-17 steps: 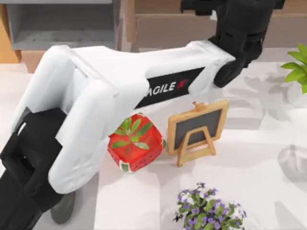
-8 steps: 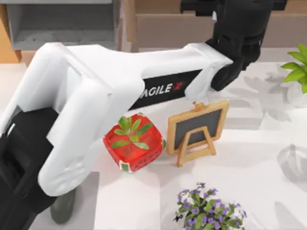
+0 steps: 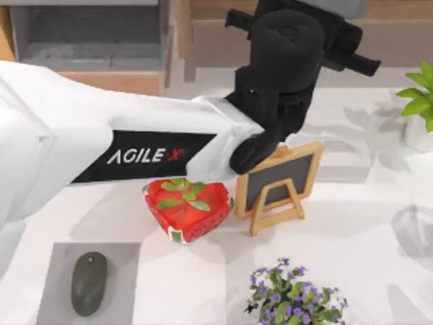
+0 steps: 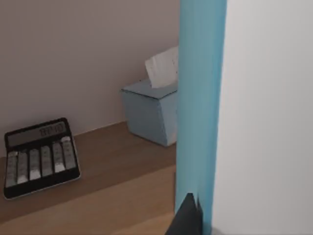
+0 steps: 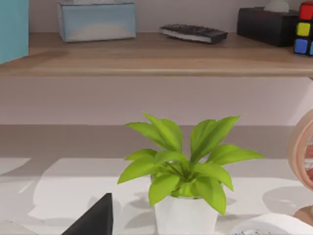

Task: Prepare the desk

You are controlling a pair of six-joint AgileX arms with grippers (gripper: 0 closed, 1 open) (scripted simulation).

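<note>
White and unmarked, the surface (image 3: 352, 250) fills the scene; it is rigid, smooth and fixed, so nothing about it gets gripped, and the job, as I judge it, is shifting the small things it carries. Nearest in the top view are a purple-flowered plant (image 3: 292, 296) and a grey mouse (image 3: 88, 283) on its mat (image 3: 122, 271) at the left. Behind them stand a red strawberry-patterned pot (image 3: 187, 210), probably light and best taken by the rim, and just beside it a small easel chalkboard (image 3: 279, 184), stiff but tippy. Above these the left arm (image 3: 135, 145) reaches toward the shelf (image 3: 135, 81); its wrist view faces a calculator (image 4: 40, 156), a tissue box (image 4: 149, 115) and a blue upright panel (image 4: 198, 107). I cannot tell how either arm's jaws stand. Right wrist view faces a green potted plant (image 5: 183, 183).
</note>
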